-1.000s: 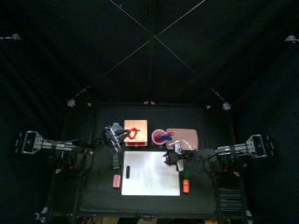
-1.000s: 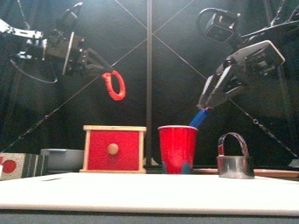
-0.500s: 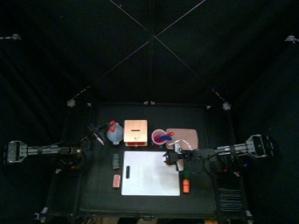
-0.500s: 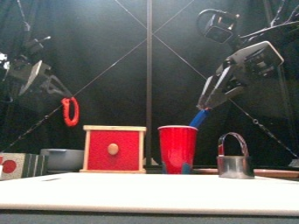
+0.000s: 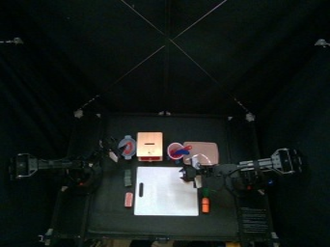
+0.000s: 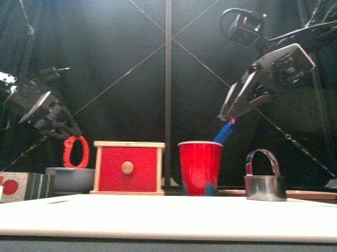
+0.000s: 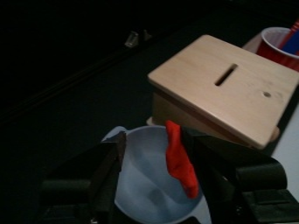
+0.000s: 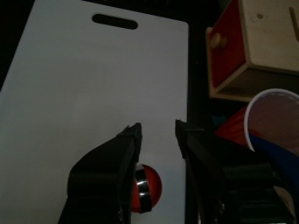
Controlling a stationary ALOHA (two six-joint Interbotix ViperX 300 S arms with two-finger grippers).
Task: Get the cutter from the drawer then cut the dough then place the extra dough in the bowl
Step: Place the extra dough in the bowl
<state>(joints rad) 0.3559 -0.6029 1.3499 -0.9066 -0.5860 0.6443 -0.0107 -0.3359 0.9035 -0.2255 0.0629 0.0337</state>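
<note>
Dough ring [image 6: 75, 151] hangs clamped in the left gripper [image 6: 63, 131], its lower end at the rim of the blue-grey bowl [image 6: 69, 179]. The wooden box [image 6: 128, 167] stands just beside the bowl at 3 o'clock and is the nearest obstruction. The red cup [image 6: 200, 167], holding a blue toy knife [image 6: 226, 131], follows at 3 o'clock of the box. The right gripper [image 8: 158, 125], jaws apart and empty, hovers over the white cutting board [image 6: 168, 219] near the metal cutter [image 6: 263, 182].

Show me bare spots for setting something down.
The white cutting board is bare in the middle, the right gripper hanging above. Behind it is crowded: bowl, wooden box and red cup stand in a row, the left gripper holding dough over the bowl.
</note>
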